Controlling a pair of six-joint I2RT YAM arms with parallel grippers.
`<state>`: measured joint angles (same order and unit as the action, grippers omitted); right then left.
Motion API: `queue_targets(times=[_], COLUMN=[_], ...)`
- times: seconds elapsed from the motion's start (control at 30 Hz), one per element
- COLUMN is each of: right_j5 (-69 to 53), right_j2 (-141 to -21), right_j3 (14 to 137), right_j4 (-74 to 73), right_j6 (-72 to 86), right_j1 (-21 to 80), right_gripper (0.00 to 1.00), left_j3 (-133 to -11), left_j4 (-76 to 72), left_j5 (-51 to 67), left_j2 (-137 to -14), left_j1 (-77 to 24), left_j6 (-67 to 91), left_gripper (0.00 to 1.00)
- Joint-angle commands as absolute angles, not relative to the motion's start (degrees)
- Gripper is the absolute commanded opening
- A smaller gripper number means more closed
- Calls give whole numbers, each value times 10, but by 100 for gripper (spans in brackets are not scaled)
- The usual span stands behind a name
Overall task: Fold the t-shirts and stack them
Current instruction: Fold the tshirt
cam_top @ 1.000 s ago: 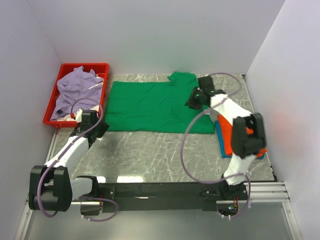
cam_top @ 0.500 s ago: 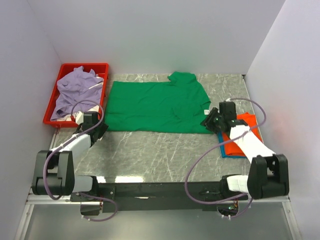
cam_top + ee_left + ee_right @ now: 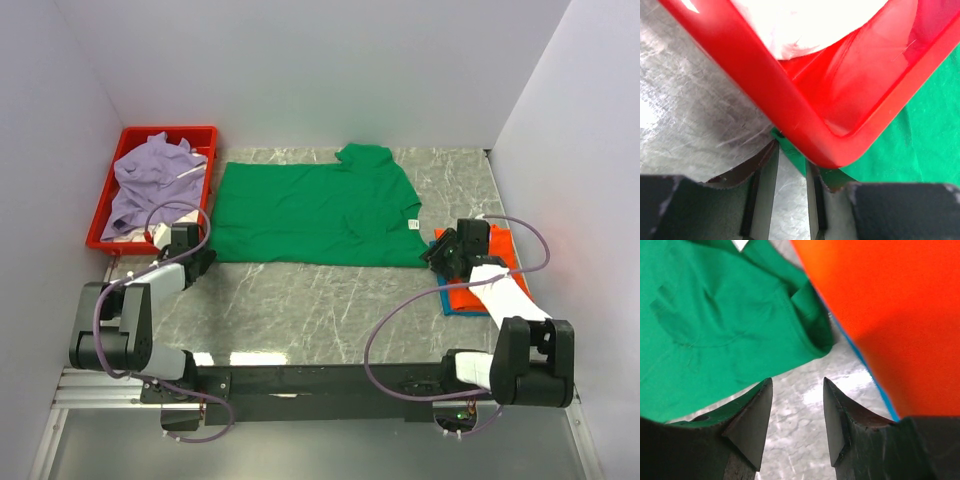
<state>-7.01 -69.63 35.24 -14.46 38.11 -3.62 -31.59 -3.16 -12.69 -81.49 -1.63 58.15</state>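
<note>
Two empty grippers: my left gripper (image 3: 791,156) barely parted, right gripper (image 3: 796,386) wider. The green t-shirt (image 3: 310,210) looks limp and light; I'd pinch its near-edge corners.

Green t-shirt (image 3: 315,215) is plain matt cloth, soft, with a few light creases. Orange t-shirt (image 3: 880,315) is the same deal, smooth and matt. Lavender t-shirt (image 3: 150,180) looks like thin rumpled cloth. Red tray (image 3: 790,115) is glossy moulded plastic, catching bright highlights. Table (image 3: 320,300) is grey marble-look, veined, with a slight sheen. Right gripper (image 3: 796,382) fingers (image 3: 747,425) are matt black and scuffed along the edges.
</note>
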Motion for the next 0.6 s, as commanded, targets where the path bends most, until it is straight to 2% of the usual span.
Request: queue_targets(times=[0.0, 0.23, 0.4, 0.57], right_j5=[-44, -62, -67, -62], right_j2=[-707, -765, -800, -816], right_j3=[346, 350, 362, 374], right_j4=[-110, -74, -69, -73], right_j6=[381, 389, 394, 396], right_j1=[-45, -50, -50, -48], right_gripper=[53, 54, 54, 54], left_j3=[-330, -342, -348, -359], left_j4=[-37, -27, -18, -9], left_j5=[-147, -148, -153, -153], left_j2=[-825, -838, -839, -844], left_j1=[-15, -15, -15, -16], left_j6=[577, 572, 569, 561], left_gripper=[34, 30, 23, 10])
